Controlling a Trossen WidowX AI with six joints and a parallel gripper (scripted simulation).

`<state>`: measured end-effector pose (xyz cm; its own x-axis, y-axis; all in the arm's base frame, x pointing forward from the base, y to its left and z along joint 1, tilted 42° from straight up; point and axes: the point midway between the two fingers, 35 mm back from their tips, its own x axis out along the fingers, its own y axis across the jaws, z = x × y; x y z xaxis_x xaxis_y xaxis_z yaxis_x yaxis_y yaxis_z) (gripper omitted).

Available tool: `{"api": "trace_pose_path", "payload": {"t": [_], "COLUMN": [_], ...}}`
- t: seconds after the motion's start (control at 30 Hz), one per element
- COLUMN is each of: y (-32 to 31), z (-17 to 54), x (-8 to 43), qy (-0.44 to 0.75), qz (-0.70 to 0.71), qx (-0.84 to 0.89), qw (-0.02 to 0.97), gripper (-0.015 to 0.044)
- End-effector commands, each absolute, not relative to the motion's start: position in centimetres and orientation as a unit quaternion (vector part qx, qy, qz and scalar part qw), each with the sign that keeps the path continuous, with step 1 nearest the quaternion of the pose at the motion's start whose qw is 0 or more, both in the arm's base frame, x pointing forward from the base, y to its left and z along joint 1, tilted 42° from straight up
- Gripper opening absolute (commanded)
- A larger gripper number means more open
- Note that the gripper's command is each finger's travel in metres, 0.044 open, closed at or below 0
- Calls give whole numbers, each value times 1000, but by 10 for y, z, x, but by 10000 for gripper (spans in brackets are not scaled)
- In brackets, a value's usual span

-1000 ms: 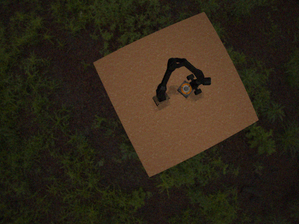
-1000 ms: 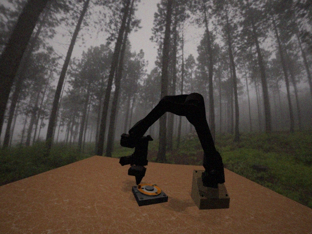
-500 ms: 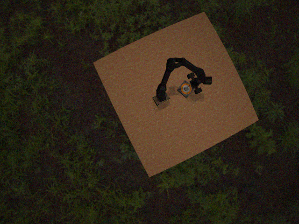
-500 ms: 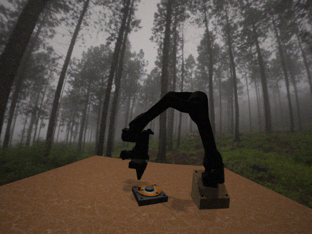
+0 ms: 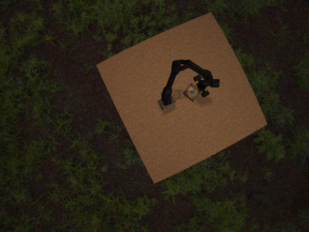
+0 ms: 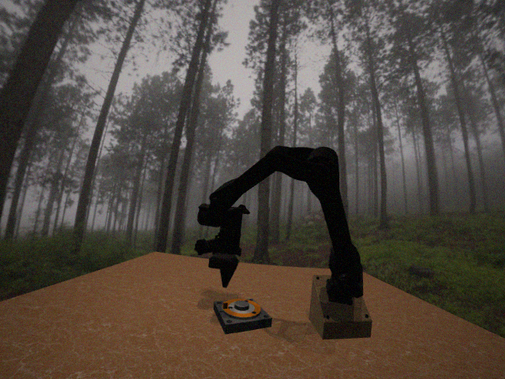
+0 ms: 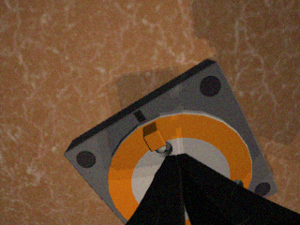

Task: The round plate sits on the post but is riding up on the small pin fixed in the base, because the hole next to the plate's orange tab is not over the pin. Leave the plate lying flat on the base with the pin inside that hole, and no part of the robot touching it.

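Observation:
The round plate point(image 5: 189, 92) point(image 6: 249, 313) point(image 7: 206, 127), orange with a pale centre, sits around the grey post point(image 5: 192, 92) point(image 6: 241, 304) on the dark square base point(image 5: 192, 99) point(image 6: 246, 325) point(image 7: 232, 110). The plate looks level and low on the base, with no clear tilt. In the wrist view the orange tab point(image 7: 154, 138) is beside a hole, and the light, round pin top point(image 7: 161, 149) shows inside that hole. My gripper point(image 6: 225, 286) point(image 7: 176, 164) is shut and empty. Its tips are above the plate, apart from it, and hide part of it in the wrist view.
The arm's mounting block point(image 5: 166, 105) point(image 6: 346, 322) stands to one side of the base. A small dark mark point(image 7: 140, 115) is on the base near the tab. Dark round spots mark the base's corners. The arm arches high from block to gripper.

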<state>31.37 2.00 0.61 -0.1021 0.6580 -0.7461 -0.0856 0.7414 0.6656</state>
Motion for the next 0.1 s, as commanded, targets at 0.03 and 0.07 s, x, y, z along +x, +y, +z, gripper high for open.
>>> {"api": "trace_pose_path", "payload": {"t": [0.03, 0.07], "y": [20, 20], "z": [6, 6], "x": [314, 314], "qy": [683, 683], "qz": [290, 290], "qx": [212, 212], "qw": [636, 636], "gripper": [0, 0]}}
